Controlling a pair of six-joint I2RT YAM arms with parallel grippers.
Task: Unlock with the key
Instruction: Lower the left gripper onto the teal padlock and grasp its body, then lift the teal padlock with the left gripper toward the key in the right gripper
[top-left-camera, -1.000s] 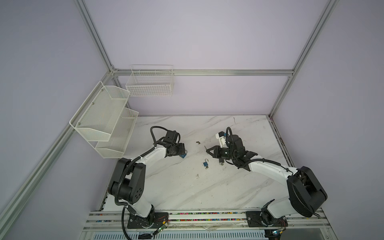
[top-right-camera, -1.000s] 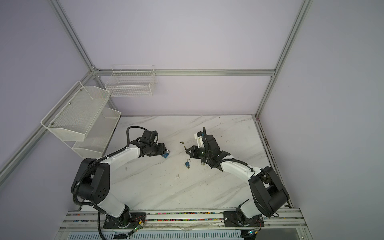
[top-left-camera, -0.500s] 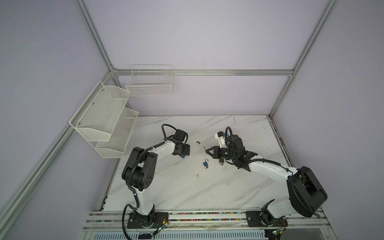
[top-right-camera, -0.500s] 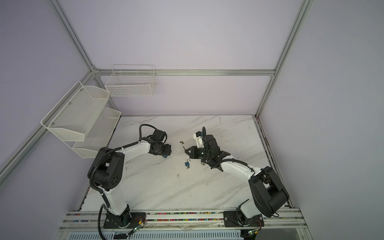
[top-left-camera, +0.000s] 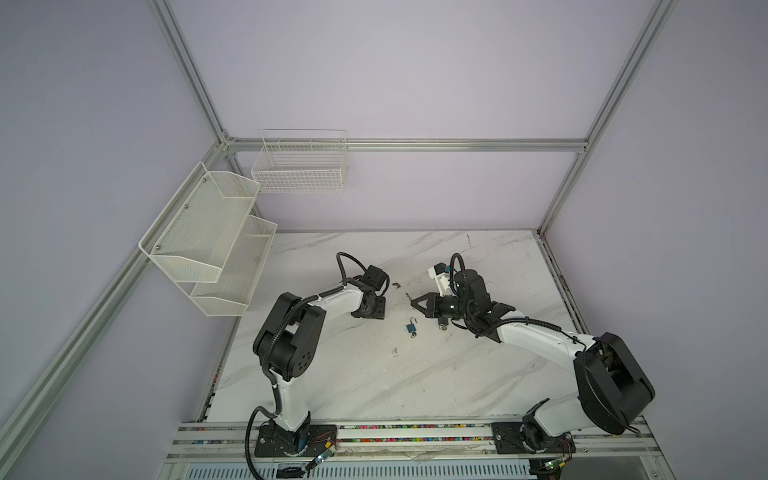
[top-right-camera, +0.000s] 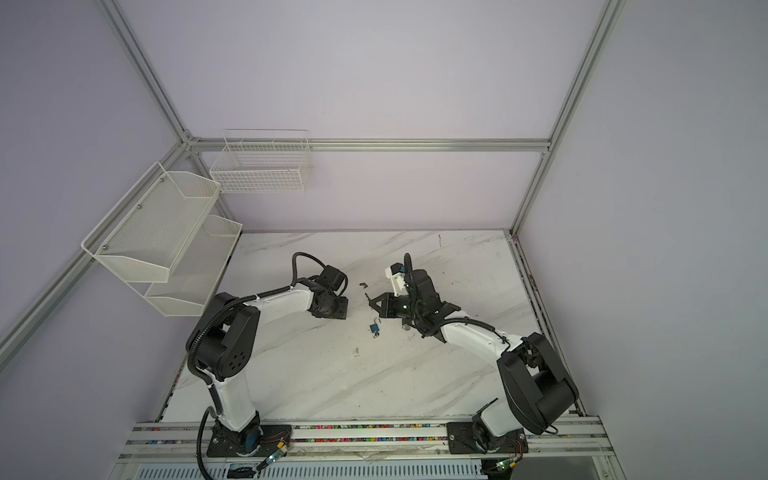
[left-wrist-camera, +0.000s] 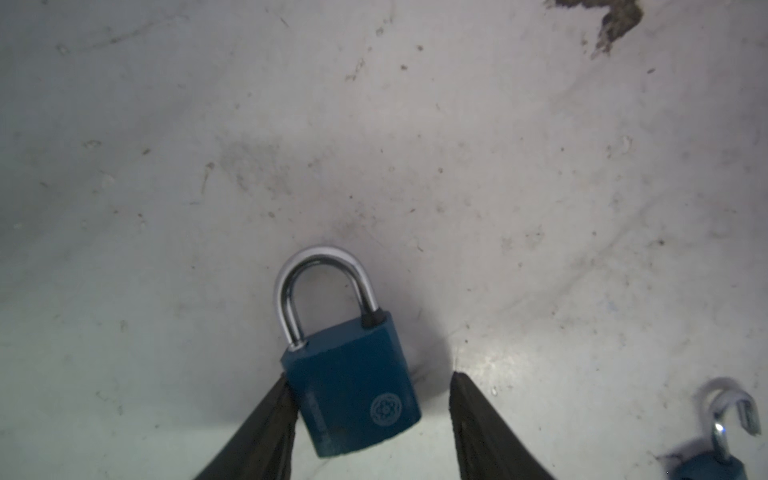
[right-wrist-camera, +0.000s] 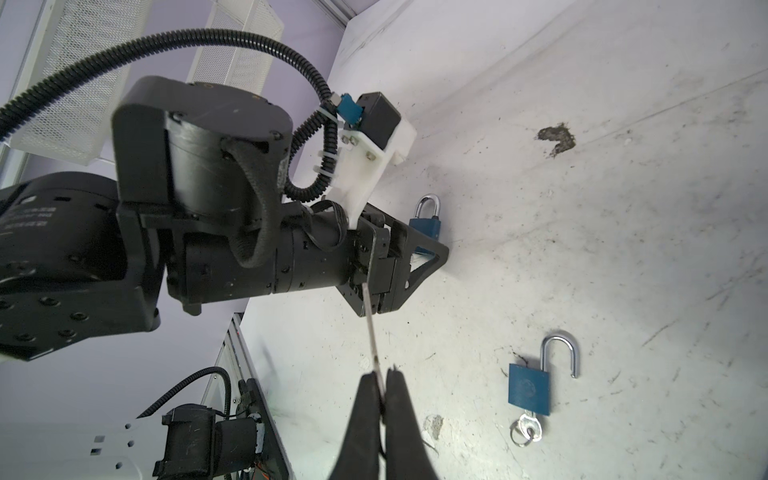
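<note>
The marbled white worktop (top-left-camera: 374, 374) stands in a lilac room, with wire baskets (top-left-camera: 299, 166) at the upper left in both top views. The left arm (top-left-camera: 336, 297) and the right arm (top-left-camera: 536, 338) bend toward the centre. The left pincer (left-wrist-camera: 370, 378) is spread around a closed blue padlock (left-wrist-camera: 351, 390), one finger (left-wrist-camera: 266, 424) touching it. The right pincer (right-wrist-camera: 384, 374) pinches what seems the key (right-wrist-camera: 371, 332), near an opened padlock (right-wrist-camera: 530, 388).

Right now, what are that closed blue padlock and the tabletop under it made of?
Padlock: body looks like metal under a matte blue coating, with a stamped emblem; it could be plastic-covered. Its shackle is mirror-bright, likely steel. Tabletop: white with grey veins like marble, yet scuffed and flat, so possibly printed laminate.
</note>
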